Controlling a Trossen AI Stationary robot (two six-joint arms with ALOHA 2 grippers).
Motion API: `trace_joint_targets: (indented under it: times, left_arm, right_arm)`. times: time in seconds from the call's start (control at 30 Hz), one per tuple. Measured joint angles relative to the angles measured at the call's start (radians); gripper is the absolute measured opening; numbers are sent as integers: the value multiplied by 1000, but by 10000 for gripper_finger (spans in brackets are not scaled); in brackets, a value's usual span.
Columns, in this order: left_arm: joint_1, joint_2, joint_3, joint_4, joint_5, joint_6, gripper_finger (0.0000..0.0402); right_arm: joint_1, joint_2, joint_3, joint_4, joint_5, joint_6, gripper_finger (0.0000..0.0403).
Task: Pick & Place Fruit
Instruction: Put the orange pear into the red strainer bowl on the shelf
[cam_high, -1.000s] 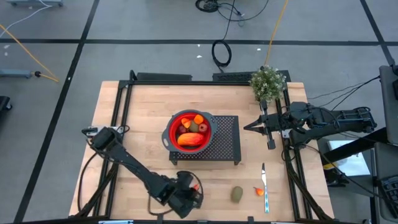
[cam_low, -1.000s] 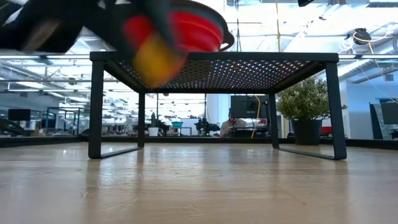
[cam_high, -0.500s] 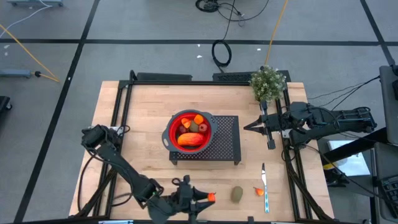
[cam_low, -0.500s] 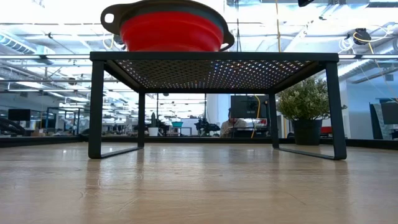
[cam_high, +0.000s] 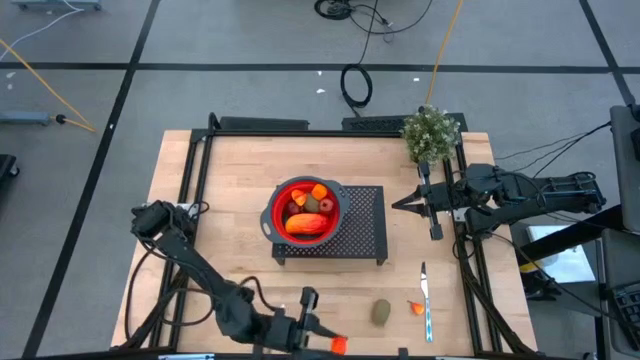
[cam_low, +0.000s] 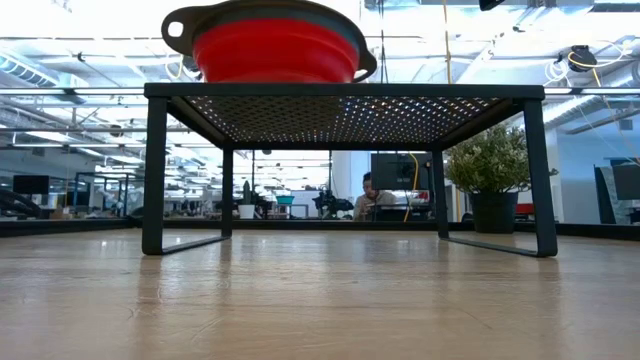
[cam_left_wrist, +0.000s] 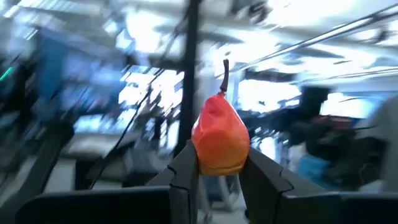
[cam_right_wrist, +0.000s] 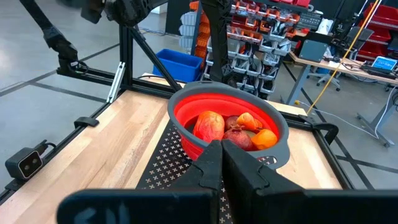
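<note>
My left gripper (cam_high: 333, 343) hangs above the table's near edge, shut on a small orange-red, pear-shaped fruit (cam_left_wrist: 220, 135) with a dark stem. A red bowl (cam_high: 275, 213) stands on a black perforated rack (cam_high: 362, 230) at mid-table. It holds a long orange piece (cam_high: 305, 224), a dark red round one (cam_right_wrist: 238, 138) and small orange bits. On the table to the near right lie a brownish-green oval (cam_high: 381, 313) and a tiny orange bit (cam_high: 416, 307). My right gripper (cam_high: 398, 205) waits shut, right of the rack. My left gripper pinches the fruit's wide lower body (cam_left_wrist: 219, 163) between its two fingers (cam_left_wrist: 186, 171), one on each side. The fingers reach out roughly level, pointing toward the table's right. The fruit is lifted clear of the table, its stem (cam_left_wrist: 225, 71) standing away from the fingers.
A slim utensil with a light-blue handle (cam_high: 426, 300) lies beside the tiny orange bit. A bushy potted plant (cam_high: 432, 132) stands at the far right corner. Bare wood lies left of the rack and along the near edge.
My left gripper has risen from the table near its front edge with the orange-red fruit, leaving the low view upward. It has tipped from pointing down to about level and rolled, ending slightly further toward the table's right and near edge. The fruit is lifted clear.
</note>
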Motion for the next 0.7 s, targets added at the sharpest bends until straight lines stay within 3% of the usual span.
trace_joint_targets:
  times: [0.4,0.53,0.7]
  left_arm:
    - [-1,0,0,207,417,346,85]
    - [-1,0,0,215,498,412,85]
    - [-1,0,0,218,508,408,85]
  right_arm:
    - [0,0,0,0,0,0,4]
    - [0,0,0,0,0,0,4]
    - [0,0,0,0,0,0,4]
